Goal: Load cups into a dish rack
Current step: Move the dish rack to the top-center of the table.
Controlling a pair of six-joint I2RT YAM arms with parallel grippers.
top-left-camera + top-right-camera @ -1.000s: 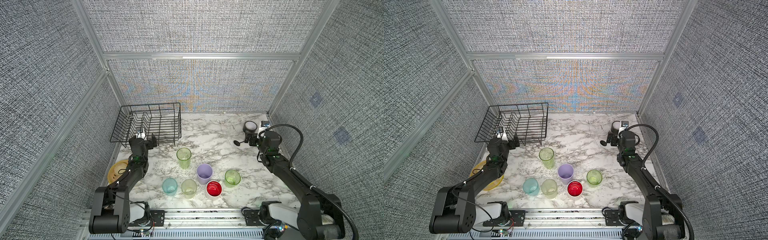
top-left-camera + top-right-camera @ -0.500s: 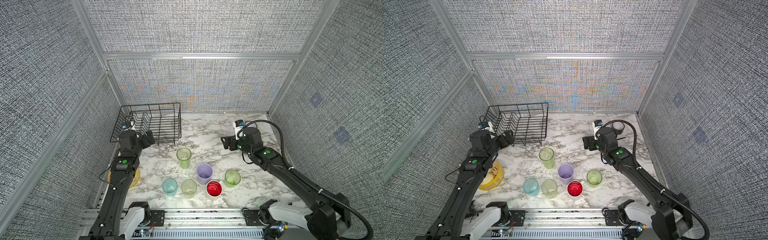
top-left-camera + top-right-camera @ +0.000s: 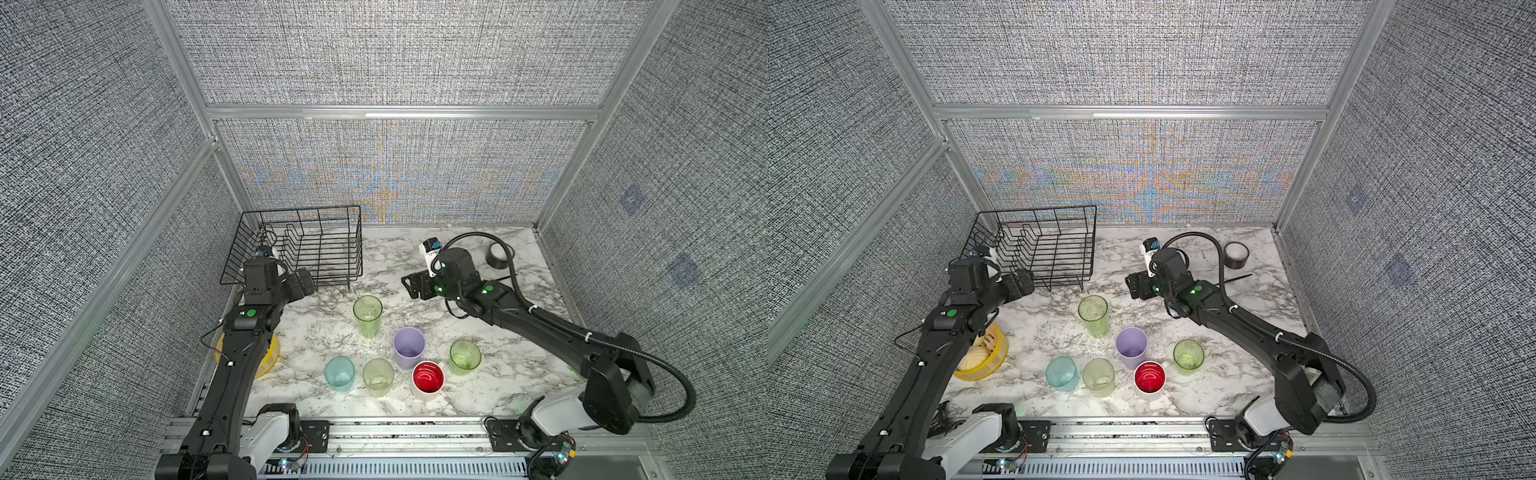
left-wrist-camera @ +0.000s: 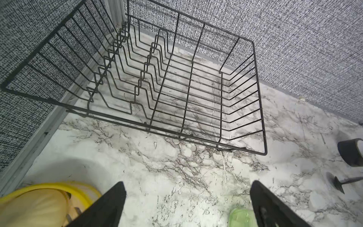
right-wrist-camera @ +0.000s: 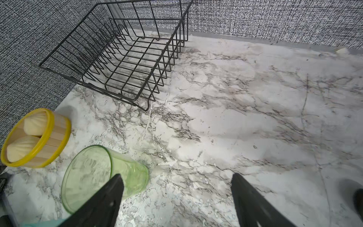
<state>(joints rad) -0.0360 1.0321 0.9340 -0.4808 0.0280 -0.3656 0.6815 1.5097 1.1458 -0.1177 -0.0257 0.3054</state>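
Left jaws rose, right jaws swung inward over last second; both apart, empty, near tall green cup (image 3: 368,318). Six cups (image 3: 409,347) unmoved on counter (image 3: 390,249), outside dish rack (image 3: 328,253).

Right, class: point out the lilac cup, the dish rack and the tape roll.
lilac cup (image 3: 409,345): in a top view, on its open mouth.
dish rack (image 3: 355,249): in a top view, on its side wall.
tape roll (image 3: 1236,251): in a top view, on its white centre.
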